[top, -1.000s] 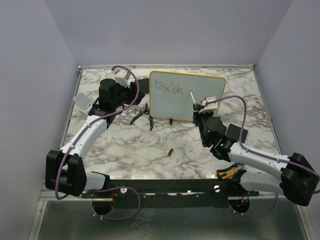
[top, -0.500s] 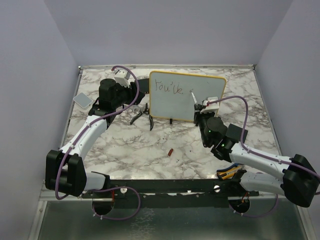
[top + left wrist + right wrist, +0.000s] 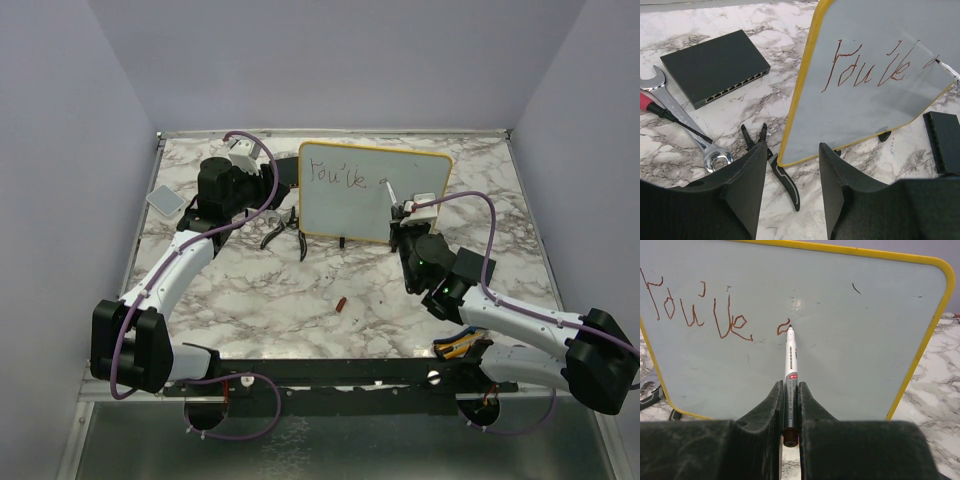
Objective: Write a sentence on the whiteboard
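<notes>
The whiteboard [image 3: 350,212] with its yellow frame stands upright at mid-table. The sentence [image 3: 695,310] reads "You've" in red-brown strokes, with a small curved stroke after it. My right gripper [image 3: 790,386] is shut on a white marker [image 3: 790,357], whose tip touches the board at that curved stroke. In the top view the right gripper [image 3: 404,214] is at the board's lower right. My left gripper [image 3: 792,147] stands open just short of the whiteboard's [image 3: 865,110] lower left corner, with nothing held between its fingers [image 3: 747,182].
Left of the board lie a black box [image 3: 715,67], a wrench [image 3: 660,90], a red-handled screwdriver [image 3: 652,104] and black pliers [image 3: 782,175]. A grey pad [image 3: 164,199] sits near the table's left edge. A small red piece [image 3: 342,303] lies in front.
The right gripper has shifted the marker slightly to the right along the board. The left arm has not moved.
</notes>
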Controlling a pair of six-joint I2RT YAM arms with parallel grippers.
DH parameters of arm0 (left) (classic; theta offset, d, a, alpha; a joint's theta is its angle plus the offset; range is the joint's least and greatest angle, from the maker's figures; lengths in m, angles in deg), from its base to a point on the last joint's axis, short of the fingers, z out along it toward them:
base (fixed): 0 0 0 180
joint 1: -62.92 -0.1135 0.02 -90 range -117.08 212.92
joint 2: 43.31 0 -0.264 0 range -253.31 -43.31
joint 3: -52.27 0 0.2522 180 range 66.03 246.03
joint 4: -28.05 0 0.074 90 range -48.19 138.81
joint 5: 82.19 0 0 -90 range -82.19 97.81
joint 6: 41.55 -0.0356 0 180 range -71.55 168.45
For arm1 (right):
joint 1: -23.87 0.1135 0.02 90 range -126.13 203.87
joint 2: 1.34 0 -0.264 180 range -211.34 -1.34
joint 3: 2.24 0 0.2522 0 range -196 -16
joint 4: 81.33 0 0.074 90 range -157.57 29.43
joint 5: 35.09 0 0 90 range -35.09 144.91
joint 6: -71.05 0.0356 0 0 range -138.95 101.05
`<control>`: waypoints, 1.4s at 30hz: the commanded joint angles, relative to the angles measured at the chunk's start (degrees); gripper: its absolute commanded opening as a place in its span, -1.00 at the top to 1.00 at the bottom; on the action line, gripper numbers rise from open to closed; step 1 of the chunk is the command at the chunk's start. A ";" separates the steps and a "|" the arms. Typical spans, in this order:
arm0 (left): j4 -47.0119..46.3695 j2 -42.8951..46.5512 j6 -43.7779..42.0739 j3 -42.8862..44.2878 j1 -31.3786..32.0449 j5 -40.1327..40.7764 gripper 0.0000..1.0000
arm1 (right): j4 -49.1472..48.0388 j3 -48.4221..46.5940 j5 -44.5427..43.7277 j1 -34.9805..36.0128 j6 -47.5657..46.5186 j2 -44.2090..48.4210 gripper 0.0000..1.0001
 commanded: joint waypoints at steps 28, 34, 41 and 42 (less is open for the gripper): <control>-0.78 1.41 -0.66 -0.36 -0.42 0.69 0.05 | 6.12 0.17 4.41 -0.20 10.54 -3.30 0.99; -0.74 1.30 -0.68 -0.40 -0.47 0.77 0.05 | 3.77 -0.53 5.43 -0.15 9.96 -3.32 0.99; -0.72 1.20 -0.66 -0.27 -0.47 0.69 0.05 | 1.94 -0.14 8.66 -0.15 9.16 0.96 0.99; -0.74 1.26 -0.70 -0.34 -0.51 0.70 0.05 | 1.83 0.15 8.83 -0.15 9.40 1.88 0.99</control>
